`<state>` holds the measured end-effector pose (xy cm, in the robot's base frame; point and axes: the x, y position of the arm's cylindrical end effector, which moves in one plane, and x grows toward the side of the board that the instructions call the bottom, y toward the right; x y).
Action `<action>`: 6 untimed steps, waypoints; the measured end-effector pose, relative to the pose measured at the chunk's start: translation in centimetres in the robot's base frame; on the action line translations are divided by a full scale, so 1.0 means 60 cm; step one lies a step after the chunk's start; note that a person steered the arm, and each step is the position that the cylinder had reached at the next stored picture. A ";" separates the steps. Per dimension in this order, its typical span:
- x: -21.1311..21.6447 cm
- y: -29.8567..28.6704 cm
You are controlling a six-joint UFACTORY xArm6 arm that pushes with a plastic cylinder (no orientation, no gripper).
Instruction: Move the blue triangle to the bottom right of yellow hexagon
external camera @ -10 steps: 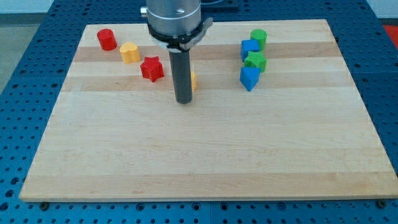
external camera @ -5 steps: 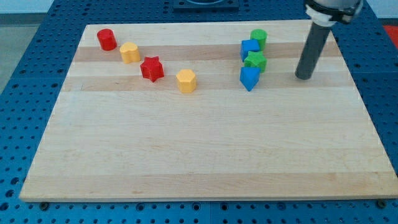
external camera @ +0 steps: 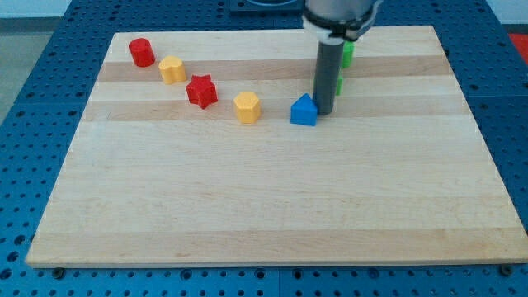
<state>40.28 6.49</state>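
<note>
The blue triangle (external camera: 304, 110) lies on the wooden board, to the right of the yellow hexagon (external camera: 247, 107) and about level with it. My tip (external camera: 323, 110) stands right against the triangle's right side. The rod rises from there and hides most of the blocks behind it.
A red star (external camera: 201, 91), a second yellow block (external camera: 172, 70) and a red cylinder (external camera: 141, 52) run up toward the view's top left. Two green blocks (external camera: 349, 51) (external camera: 340, 83) peek out behind the rod. The board's edge (external camera: 272, 264) runs along the bottom.
My tip swung from the middle to the right side of the board, then came back left. The blue triangle has slid left and slightly down, closer to the yellow hexagon.
</note>
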 end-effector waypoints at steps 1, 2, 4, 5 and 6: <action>0.008 0.019; -0.047 0.072; -0.043 0.004; 0.012 -0.011; 0.031 -0.002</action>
